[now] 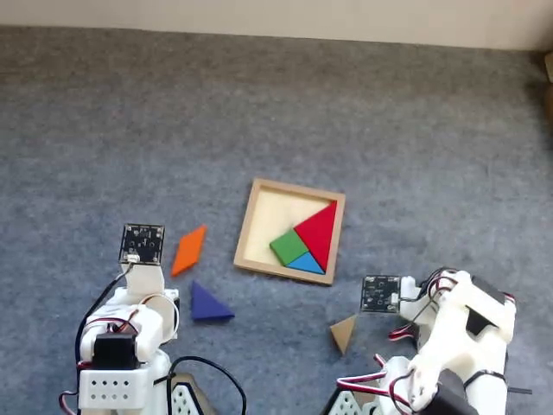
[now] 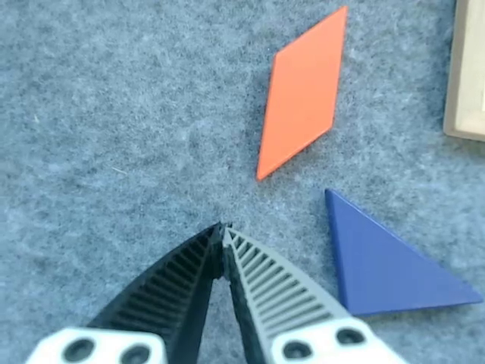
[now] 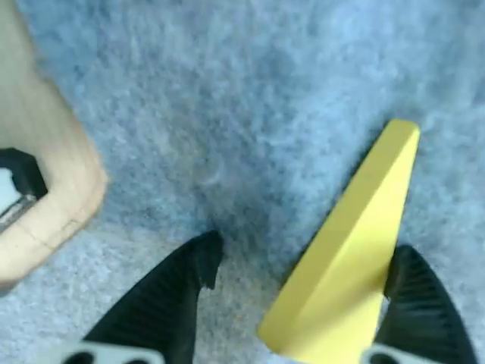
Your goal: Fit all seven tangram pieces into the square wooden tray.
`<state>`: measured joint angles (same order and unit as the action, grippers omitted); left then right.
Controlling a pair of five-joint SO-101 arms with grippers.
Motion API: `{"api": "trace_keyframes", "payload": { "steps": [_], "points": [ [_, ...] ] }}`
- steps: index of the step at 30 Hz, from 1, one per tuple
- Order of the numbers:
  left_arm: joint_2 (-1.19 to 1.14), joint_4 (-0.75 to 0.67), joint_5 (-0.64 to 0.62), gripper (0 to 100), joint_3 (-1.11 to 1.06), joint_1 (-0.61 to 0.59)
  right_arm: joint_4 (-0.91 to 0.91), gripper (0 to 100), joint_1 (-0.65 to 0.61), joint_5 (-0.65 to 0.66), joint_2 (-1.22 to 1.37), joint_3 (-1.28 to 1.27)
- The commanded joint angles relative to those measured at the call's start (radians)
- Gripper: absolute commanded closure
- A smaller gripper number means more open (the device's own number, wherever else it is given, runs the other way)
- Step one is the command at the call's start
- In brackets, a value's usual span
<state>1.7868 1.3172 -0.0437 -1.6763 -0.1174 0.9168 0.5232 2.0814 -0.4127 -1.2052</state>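
Observation:
The square wooden tray (image 1: 259,226) holds a red triangle (image 1: 319,231), a green square (image 1: 288,247) and a small blue triangle (image 1: 306,262). An orange parallelogram (image 1: 188,250) (image 2: 303,91) and a dark blue triangle (image 1: 207,305) (image 2: 386,265) lie on the carpet left of the tray. My left gripper (image 2: 222,231) is shut and empty, low over bare carpet a little short of both. A yellow triangle (image 1: 344,333) (image 3: 356,243) lies below the tray's near right corner. My right gripper (image 3: 303,265) is open around it, the piece close against one finger (image 3: 413,292).
Grey carpet covers the whole table. The left arm (image 1: 130,333) and the right arm (image 1: 458,337) stand along the near edge. A tray corner (image 2: 468,76) (image 3: 38,174) appears in the left wrist view. Wide free carpet lies beyond the tray.

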Motion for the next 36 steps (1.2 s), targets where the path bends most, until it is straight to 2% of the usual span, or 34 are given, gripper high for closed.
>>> {"api": "trace_keyframes", "payload": {
  "steps": [1, 5, 15, 20, 23, 27, 36],
  "points": [
    [0.042, 0.003, -0.008, 99, -0.019, -0.013, -0.044, 73.1, 0.008, 0.008, 0.007, -0.024],
    [0.042, 0.003, -0.008, 99, -0.019, -0.013, -0.044, 73.1, 0.010, 0.006, 0.007, -0.022],
    [0.042, 0.003, -0.008, 99, -0.019, -0.013, -0.027, 73.1, 0.035, -0.140, 0.005, 0.093],
    [0.042, 0.003, -0.008, 99, -0.019, -0.013, 0.208, 73.8, 0.036, -0.146, 0.005, 0.222],
    [0.042, 0.003, -0.008, 99, -0.019, -0.013, 0.344, 81.0, 0.033, -0.146, 0.007, 0.314],
    [0.042, 0.003, -0.008, 99, -0.019, -0.013, 0.417, 91.5, 0.025, -0.143, 0.013, 0.375],
    [0.042, 0.003, -0.008, 99, -0.019, -0.013, 0.417, 96.1, 0.025, -0.149, 0.010, 0.383]
  ]
}}
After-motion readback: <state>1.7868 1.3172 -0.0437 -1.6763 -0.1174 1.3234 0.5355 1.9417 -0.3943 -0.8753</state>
